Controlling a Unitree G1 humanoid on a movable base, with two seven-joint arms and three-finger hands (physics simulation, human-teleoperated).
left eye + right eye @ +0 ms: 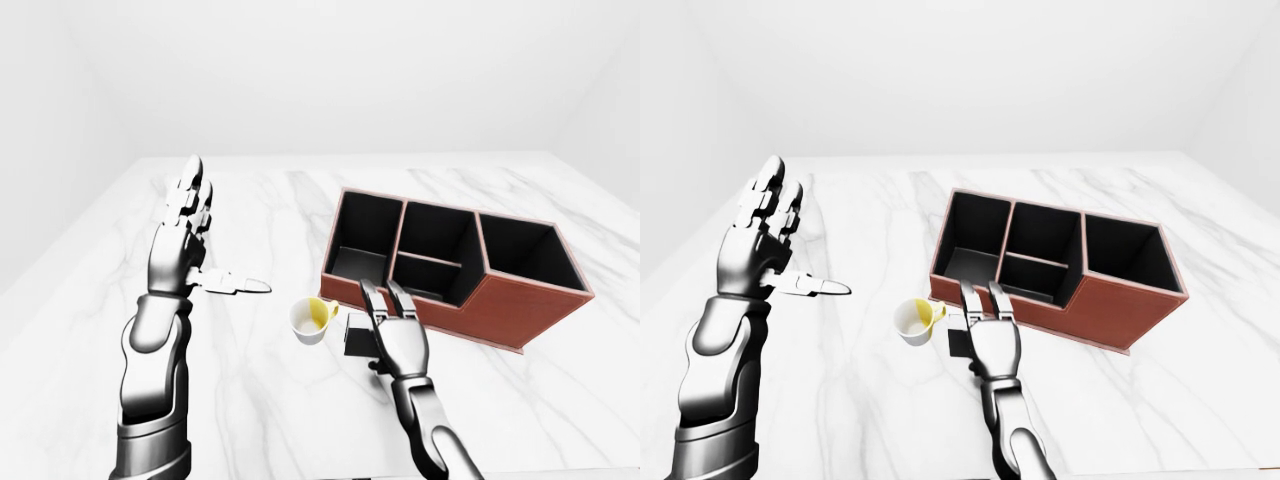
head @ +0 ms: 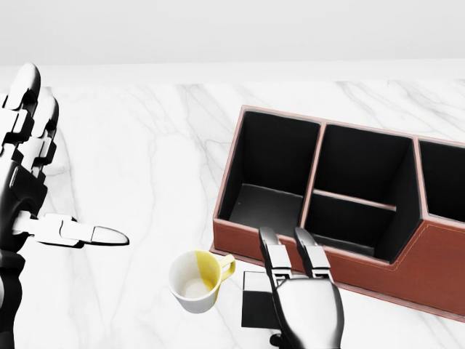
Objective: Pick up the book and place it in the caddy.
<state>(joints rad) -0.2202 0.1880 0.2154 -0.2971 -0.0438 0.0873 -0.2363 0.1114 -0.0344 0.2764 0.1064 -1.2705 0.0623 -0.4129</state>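
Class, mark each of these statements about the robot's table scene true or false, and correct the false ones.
1. The book lies flat on the table. True.
2. The cup stands inside the caddy. False: it stands on the table, left of the book in the head view.
3. The right hand is over the book. True.
4. The left hand grips the cup. False: it is raised, open, well to the left.
5. The caddy holds a book. False: its visible compartments look empty.

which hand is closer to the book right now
Right. The right hand is directly over the black book, covering part of it. The left hand is raised, open, far off at the view's left.
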